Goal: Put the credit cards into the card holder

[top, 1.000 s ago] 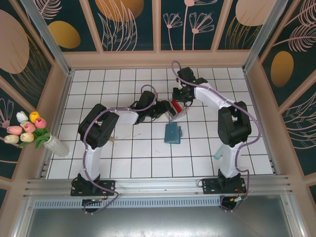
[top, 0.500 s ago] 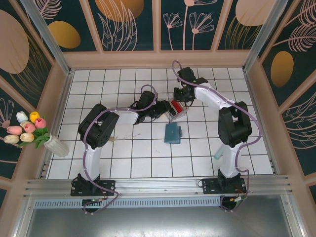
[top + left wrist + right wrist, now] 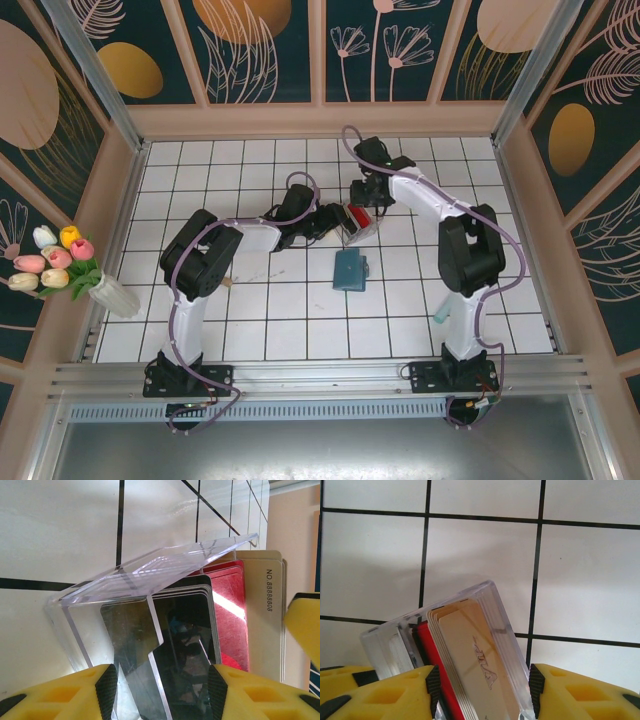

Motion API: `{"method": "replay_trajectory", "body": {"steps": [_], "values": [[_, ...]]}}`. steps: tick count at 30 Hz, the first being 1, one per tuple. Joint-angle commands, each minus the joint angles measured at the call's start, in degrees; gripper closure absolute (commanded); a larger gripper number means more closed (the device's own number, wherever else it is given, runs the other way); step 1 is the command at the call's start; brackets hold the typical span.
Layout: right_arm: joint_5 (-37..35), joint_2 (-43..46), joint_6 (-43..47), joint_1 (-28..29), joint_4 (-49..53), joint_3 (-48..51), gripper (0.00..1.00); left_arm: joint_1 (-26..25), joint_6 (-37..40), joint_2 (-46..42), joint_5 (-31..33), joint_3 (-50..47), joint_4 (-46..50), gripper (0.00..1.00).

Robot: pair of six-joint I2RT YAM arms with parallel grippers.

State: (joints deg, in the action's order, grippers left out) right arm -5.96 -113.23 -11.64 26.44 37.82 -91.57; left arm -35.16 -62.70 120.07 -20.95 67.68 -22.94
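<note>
Right pincer (image 3: pixel 482 685) astride clear rack (image 3: pixel 387 647), tan card (image 3: pixel 470 675), overhead teal holder (image 3: pixel 349 270)

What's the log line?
black, red, tan plastic cards: in clear upright rack | flat teal wallet: lying apart | left end effector, right end effector: straddling rack

The bottom edge cuts off the credit cards (image 3: pixel 230 615).

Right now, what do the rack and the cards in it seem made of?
Rack: clear hard plastic, likely acrylic; the tiles show through it. Black card, red card: glossy plastic, catching glare. Tan card: probably plastic, duller, with printed numbers.
</note>
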Motion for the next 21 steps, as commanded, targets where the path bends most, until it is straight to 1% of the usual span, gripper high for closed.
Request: {"method": "replay_trajectory", "body": {"steps": [1,4,7,9,14,21], "values": [[-4.3,-1.8,1.6,1.1,3.1,-1.8,0.46,0.1,-0.4,1.7,-0.6,1.1,-0.6,0.46],[-4.4,-1.4,1.6,1.4,2.5,-1.3,0.42,0.1,-0.2,1.7,-0.4,0.9,-0.4,0.46],[-8.4,-2.4,1.2,1.4,3.3,-1.7,0.42,0.1,-0.2,1.8,-0.4,1.0,-0.3,0.46],[-9.4,-2.5,1.1,1.2,3.5,-1.6,0.43,0.1,-0.1,1.8,-0.2,1.0,0.0,0.46],[-8.6,-0.2,0.1,0.2,2.4,-0.6,0.44,0.1,0.3,2.0,0.5,0.9,1.0,0.47],[-9.1,0.3,-0.3,-2.0,2.6,0.4,0.45,0.1,0.4,2.2,1.0,0.8,1.1,0.47]]}}
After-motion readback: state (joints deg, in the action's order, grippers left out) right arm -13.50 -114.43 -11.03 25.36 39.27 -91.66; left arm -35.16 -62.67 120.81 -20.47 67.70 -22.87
